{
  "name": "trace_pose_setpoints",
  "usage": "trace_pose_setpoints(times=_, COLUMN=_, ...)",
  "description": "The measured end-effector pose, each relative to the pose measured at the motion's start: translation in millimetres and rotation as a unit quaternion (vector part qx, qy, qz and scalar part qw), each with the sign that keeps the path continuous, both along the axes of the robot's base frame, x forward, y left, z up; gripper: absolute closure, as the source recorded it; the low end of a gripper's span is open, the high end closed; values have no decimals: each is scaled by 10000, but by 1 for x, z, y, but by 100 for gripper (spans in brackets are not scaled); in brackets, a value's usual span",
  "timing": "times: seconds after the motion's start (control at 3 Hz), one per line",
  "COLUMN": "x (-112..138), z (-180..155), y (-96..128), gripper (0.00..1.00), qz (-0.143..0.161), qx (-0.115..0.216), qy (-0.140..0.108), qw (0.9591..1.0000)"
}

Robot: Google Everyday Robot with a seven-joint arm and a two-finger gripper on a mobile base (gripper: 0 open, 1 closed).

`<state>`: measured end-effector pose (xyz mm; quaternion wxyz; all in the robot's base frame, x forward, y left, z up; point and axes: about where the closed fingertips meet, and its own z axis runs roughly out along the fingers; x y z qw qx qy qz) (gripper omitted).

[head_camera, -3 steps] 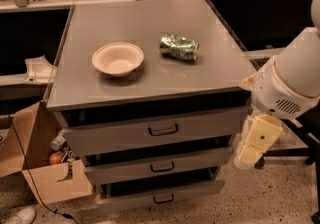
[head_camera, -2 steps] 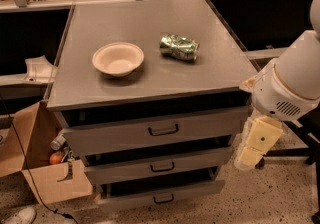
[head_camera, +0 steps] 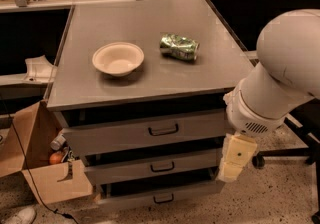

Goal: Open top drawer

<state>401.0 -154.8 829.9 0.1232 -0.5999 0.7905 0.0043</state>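
Nothing has shifted over the last second: the wide grey metal top drawer (head_camera: 130,134), with a dark loop handle at its centre, sits as before, so I judge the pull has not yet begun. The drawer lies left of and slightly above the cream-coloured gripper (head_camera: 235,160), and the handle is well apart from it. The gripper hangs low off the right front corner of the grey metal cabinet (head_camera: 210,80) with nothing seen in its grasp; how far open it is cannot be told.
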Motion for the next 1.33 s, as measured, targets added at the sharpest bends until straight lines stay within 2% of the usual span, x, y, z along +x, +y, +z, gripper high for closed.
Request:
trace_pose_setpoints(times=0.33, x=0, z=0, y=0, gripper=0, qz=0, qx=0, qy=1, qw=10000)
trace_pose_setpoints(times=0.67, x=0, z=-20, y=9, gripper=0, qz=17, qx=2, qy=70, qw=10000)
trace_pose_setpoints(times=1.0, x=5, z=-54, y=31, gripper=0, qz=159, qx=-69, qy=248, qw=9995)
trace_pose_setpoints(times=1.33, x=6, z=-56, y=30, gripper=0, qz=123, qx=-49, qy=266, qw=9996)
